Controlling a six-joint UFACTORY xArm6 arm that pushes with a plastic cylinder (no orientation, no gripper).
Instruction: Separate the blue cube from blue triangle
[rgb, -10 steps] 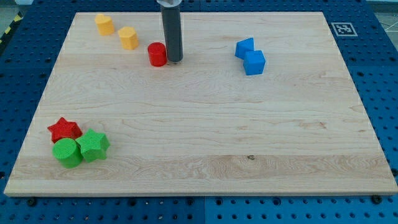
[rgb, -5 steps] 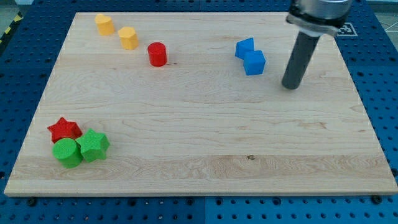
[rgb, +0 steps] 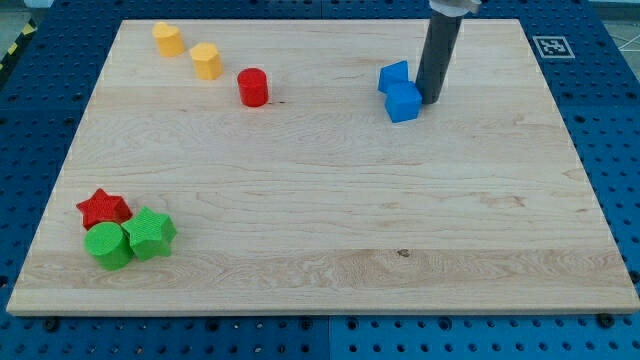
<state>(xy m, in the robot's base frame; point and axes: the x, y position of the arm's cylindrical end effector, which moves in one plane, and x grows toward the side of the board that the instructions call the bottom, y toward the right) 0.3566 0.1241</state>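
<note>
Toward the frame's upper right, the dark rod's top is cut off, and my tip (rgb: 433, 100), which has no jaws, touches the blue cube's (rgb: 404, 102) right side, with the blue triangle (rgb: 393, 77) against the cube's upper left.

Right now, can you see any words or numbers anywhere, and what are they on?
No words, letters or numbers show anywhere.
The only sign is a black-and-white square marker, a pattern and not text, beside the wooden board at its top right corner.
The blocks bear no labels.
</note>
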